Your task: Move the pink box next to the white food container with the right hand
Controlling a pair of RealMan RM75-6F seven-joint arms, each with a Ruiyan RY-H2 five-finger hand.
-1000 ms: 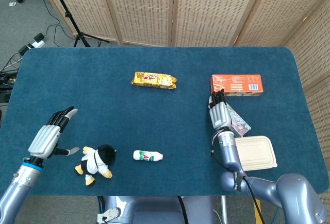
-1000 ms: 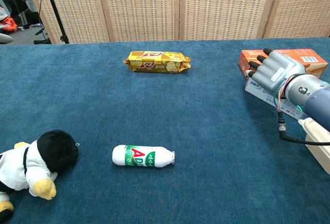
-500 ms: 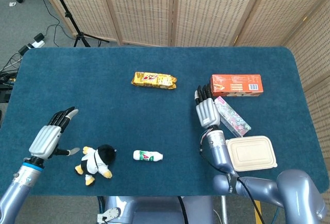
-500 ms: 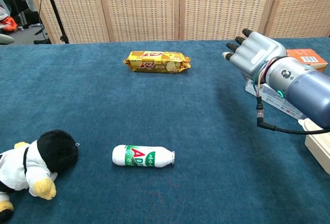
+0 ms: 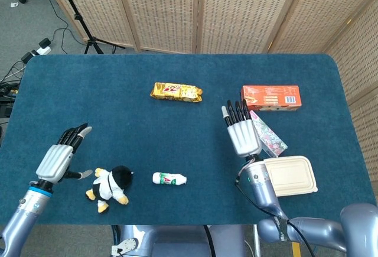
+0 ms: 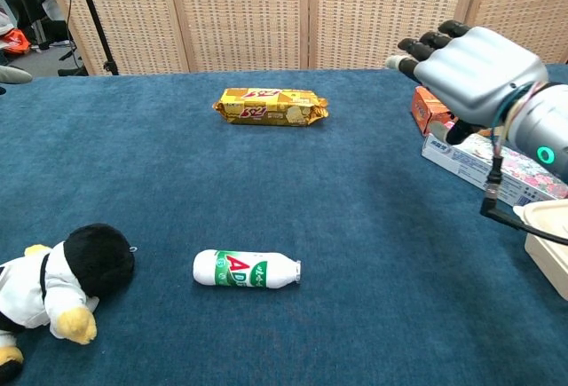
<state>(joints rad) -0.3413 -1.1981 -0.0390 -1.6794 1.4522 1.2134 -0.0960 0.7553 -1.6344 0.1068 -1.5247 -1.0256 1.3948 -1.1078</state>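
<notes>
Fingers (image 5: 236, 111) of right hand (image 5: 241, 130) extended, apart, empty, left of pink box (image 5: 267, 133)

the right hand (image 6: 475, 74) covers most of the orange box (image 6: 429, 108) in the chest view, and the white food container (image 6: 548, 246) runs off the right edge there. plush penguin (image 6: 49, 290) is clipped at the left edge too. print on the pink box (image 5: 267, 134) is too small to read from the head view

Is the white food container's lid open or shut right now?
Shut. In the head view the white food container shows its lid lying flat over the base, with no gap or contents visible. It sits beside the pink box.
</notes>
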